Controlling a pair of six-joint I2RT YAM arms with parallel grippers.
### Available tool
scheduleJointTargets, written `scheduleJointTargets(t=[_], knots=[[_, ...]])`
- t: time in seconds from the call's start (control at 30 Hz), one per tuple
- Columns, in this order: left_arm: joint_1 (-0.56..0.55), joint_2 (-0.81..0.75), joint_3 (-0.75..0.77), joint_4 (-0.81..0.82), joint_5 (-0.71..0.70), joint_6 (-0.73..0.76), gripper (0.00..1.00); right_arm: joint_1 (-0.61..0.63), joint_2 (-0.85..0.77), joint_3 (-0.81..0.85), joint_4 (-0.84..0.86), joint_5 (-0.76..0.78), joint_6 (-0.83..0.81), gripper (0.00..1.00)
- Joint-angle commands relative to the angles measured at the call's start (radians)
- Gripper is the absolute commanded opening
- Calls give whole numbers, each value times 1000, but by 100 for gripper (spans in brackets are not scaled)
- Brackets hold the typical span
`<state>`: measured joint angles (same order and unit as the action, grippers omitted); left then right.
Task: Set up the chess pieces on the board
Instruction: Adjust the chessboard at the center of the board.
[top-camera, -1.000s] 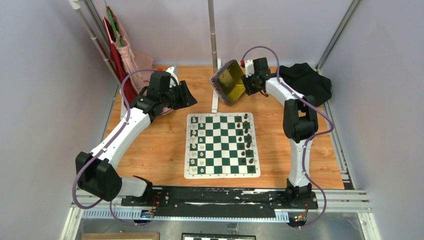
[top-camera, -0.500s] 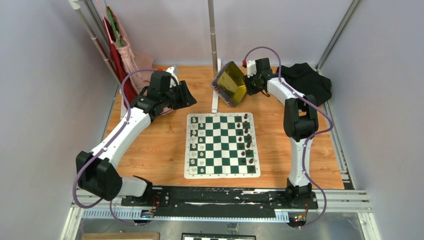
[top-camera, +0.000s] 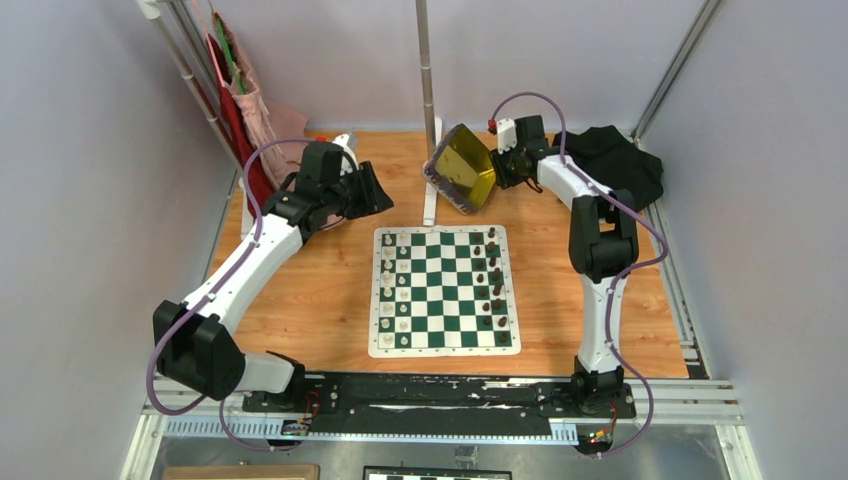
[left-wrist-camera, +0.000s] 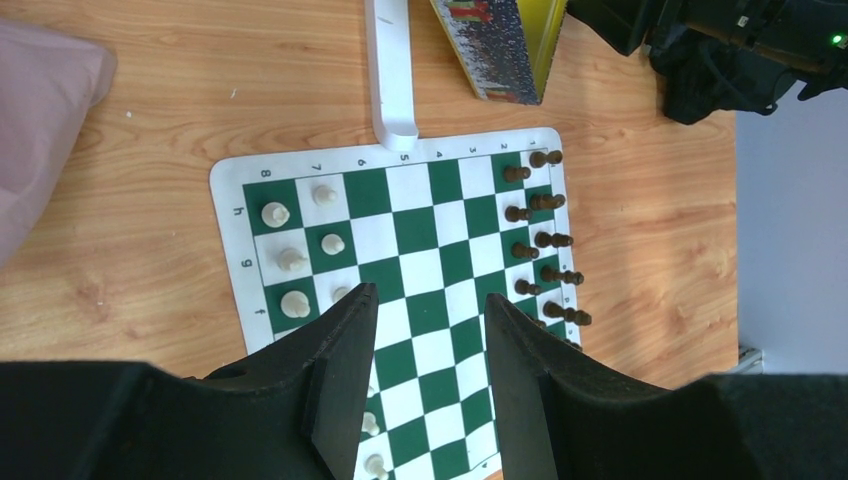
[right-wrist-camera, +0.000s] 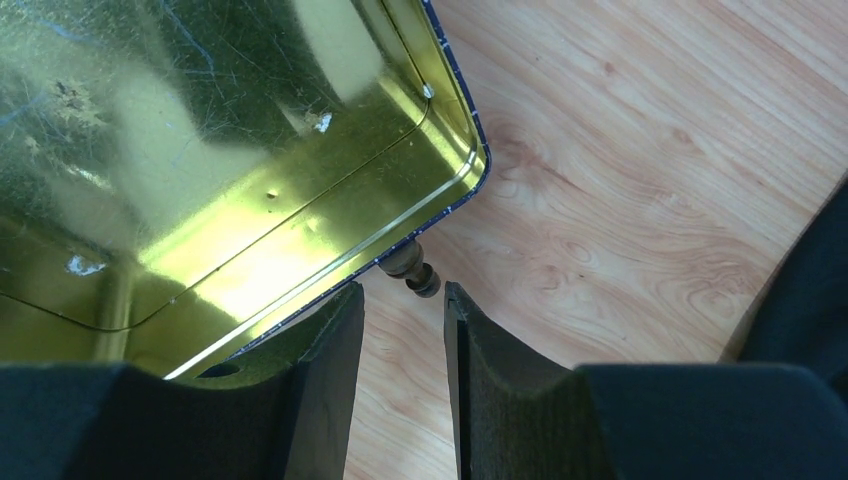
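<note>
The green-and-white board (top-camera: 445, 330) lies mid-table. Dark brown chess pieces (top-camera: 492, 280) stand along its right two columns, and cream ones (top-camera: 395, 285) along its left side. My left gripper (top-camera: 372, 190) hovers off the board's far left corner. In the left wrist view this gripper (left-wrist-camera: 430, 297) is open and empty above the board (left-wrist-camera: 420, 230), with the dark pieces (left-wrist-camera: 540, 240) at the right. My right gripper (right-wrist-camera: 400, 292) is open beside the tilted gold tin (right-wrist-camera: 220, 150). One dark piece (right-wrist-camera: 410, 268) lies on the wood, poking out from under the tin's rim just ahead of the fingertips.
The gold tin (top-camera: 462, 170) stands tilted on its edge next to a white post foot (top-camera: 431, 205) behind the board. A black cloth (top-camera: 610, 160) lies at the back right, and pink and red fabric (top-camera: 245, 110) hangs at the back left.
The right gripper has shifted slightly right and back along the tin's edge, and the tin has tipped a little with it. The left arm has not moved.
</note>
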<state>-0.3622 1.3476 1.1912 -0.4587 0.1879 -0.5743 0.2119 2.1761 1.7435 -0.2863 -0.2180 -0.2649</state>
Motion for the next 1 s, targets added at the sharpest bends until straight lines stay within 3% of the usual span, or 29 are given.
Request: scheduleJointTargets(t=[0.0, 0.97], knots=[[6, 6, 13, 4, -7, 11, 49, -28, 21, 1, 26, -29, -32, 40], [2, 58, 48, -14, -18, 5, 49, -83, 40, 67, 58, -54, -2, 39]])
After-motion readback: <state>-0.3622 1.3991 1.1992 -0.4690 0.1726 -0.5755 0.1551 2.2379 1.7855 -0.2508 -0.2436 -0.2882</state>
